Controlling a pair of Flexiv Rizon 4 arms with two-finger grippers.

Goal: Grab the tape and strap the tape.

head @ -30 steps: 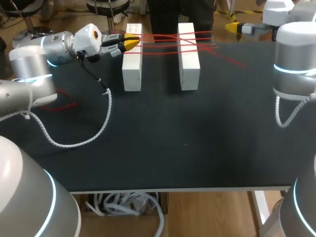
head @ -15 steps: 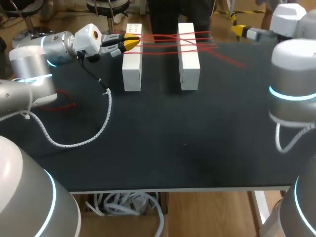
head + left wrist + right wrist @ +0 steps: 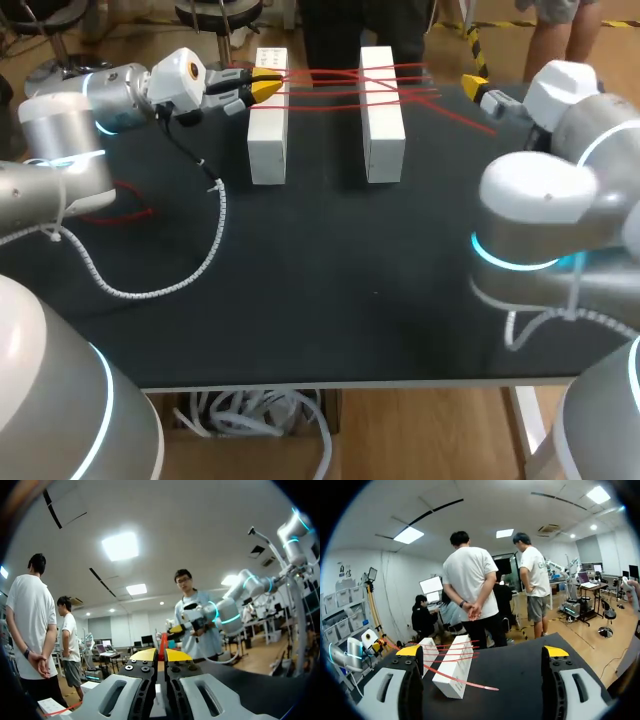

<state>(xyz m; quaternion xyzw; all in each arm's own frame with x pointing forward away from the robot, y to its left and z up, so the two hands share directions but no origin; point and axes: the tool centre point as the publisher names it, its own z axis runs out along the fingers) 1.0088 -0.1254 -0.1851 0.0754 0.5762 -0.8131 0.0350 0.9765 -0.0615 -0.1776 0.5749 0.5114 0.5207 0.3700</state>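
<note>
The black table (image 3: pixel 330 300) fills the head view. The right arm (image 3: pixel 540 200) enters at 3 o'clock and hides that edge, and the left arm (image 3: pixel 70 130) enters at 9 o'clock. 2 white blocks (image 3: pixel 267 140) stand side by side at 12 o'clock. A white coiled cable (image 3: pixel 200 250) sags from the left arm's wrist onto the table. The red tape (image 3: pixel 340 85) runs in several crossing strands over both blocks.

The left wrist view shows the left gripper (image 3: pixel 162 655) pinched together on the tape, at 11 o'clock. The right wrist view shows the right gripper (image 3: pixel 482 651) with its fingers wide apart, at 1 o'clock. There a loose tape end sticks out above the table past the nearer block. More red lies half hidden under the left arm.
</note>
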